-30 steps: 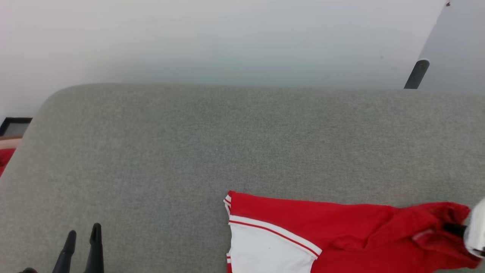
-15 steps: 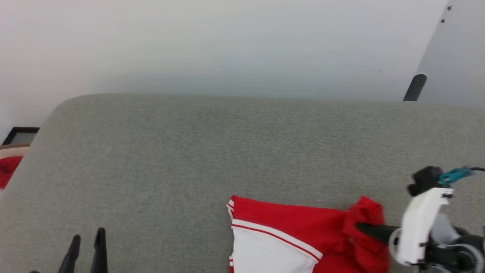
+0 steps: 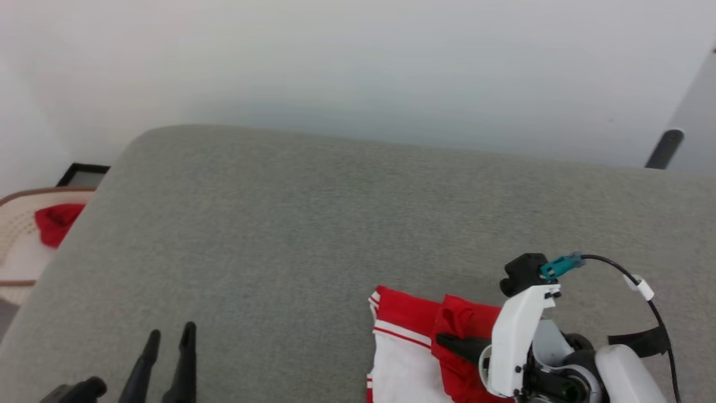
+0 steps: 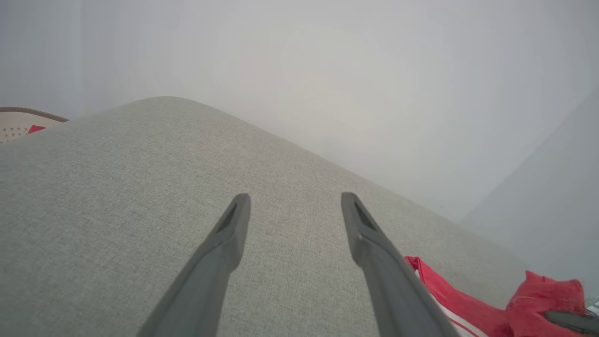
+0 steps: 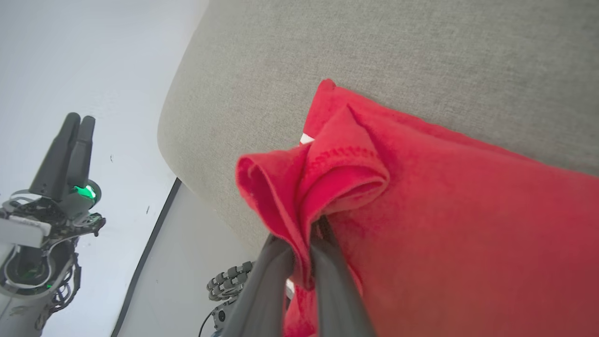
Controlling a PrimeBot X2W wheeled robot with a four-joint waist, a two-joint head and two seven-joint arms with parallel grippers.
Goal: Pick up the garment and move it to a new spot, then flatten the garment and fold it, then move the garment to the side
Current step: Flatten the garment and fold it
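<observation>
The garment [image 3: 400,358], red with a white sleeve and a red-and-white striped seam, lies at the near edge of the grey cushion, partly cut off by the head view's bottom edge. My right gripper [image 3: 443,339] is shut on a bunched red fold of it, held over the sleeve side. In the right wrist view the right gripper [image 5: 303,236] pinches that fold of the garment [image 5: 444,210]. My left gripper [image 3: 168,344] hovers at the lower left, well apart from the garment. The left wrist view has the left gripper [image 4: 295,203] open with nothing between its fingers, and the garment [image 4: 444,295] at lower right.
The grey upholstered surface [image 3: 335,224] stretches wide to the left and back, ending at a white wall. A cream perforated basket [image 3: 19,246] with a small red cloth [image 3: 56,221] stands off the left edge. A dark post [image 3: 663,148] rises at the far right.
My right gripper has carried the red fold leftward across the garment toward the white sleeve. The head camera has also shifted, bringing the basket into view. The left gripper stays open.
</observation>
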